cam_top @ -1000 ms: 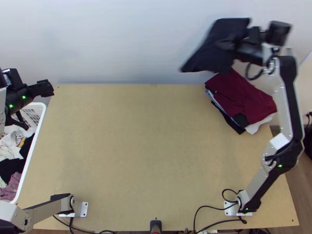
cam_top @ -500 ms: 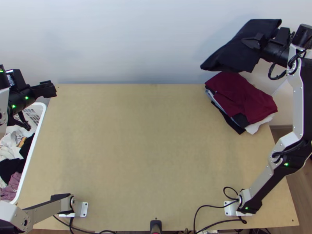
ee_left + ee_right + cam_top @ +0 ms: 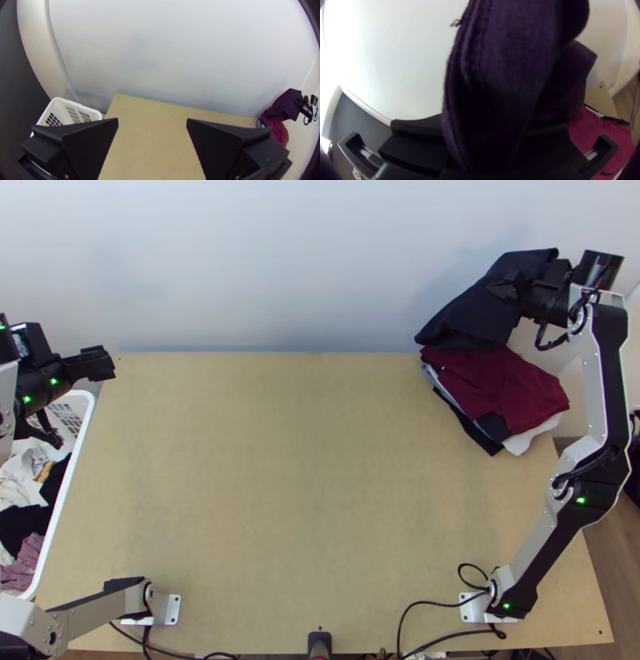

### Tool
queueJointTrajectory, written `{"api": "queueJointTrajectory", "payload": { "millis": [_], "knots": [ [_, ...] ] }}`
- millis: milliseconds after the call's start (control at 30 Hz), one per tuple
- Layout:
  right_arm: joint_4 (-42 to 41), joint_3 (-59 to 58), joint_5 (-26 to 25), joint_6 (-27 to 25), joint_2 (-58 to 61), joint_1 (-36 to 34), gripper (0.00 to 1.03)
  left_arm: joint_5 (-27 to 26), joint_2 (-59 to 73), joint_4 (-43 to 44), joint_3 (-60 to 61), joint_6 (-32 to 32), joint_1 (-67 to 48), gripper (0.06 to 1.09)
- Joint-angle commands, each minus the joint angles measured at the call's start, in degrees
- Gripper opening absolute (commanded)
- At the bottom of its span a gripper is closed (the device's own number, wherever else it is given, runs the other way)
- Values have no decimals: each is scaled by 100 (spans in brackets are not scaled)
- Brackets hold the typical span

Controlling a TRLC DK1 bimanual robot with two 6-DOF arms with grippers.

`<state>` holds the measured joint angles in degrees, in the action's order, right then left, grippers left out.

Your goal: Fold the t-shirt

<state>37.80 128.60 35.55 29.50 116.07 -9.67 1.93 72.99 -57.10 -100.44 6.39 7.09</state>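
Over there the right pincer point(image 3: 507, 290) grips the dark t-shirt point(image 3: 470, 312), its length slanting toward the middle of the surface point(image 3: 296, 460), over the clothes pile's point(image 3: 508, 384) far edge. The pile sits nearer the right arm's base point(image 3: 478, 610), so the shirt likely needs drawing that way.

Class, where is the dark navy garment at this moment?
In the top view, the dark navy garment is at the upper right, held by the right gripper, directly above the maroon cloth in the picture.
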Motion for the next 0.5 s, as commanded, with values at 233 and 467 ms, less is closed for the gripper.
{"api": "queueJointTrajectory", "payload": {
  "millis": [233, 467],
  "knots": [
    [-27, -309, -110, -260, -23, -96, 3, -70, -145, 85, 183, -50, 29, 105],
    [-27, -695, -242, -436, -14, -167, 3, -141, -127, 155, 236, -42, -15, 105]
  ]
}}
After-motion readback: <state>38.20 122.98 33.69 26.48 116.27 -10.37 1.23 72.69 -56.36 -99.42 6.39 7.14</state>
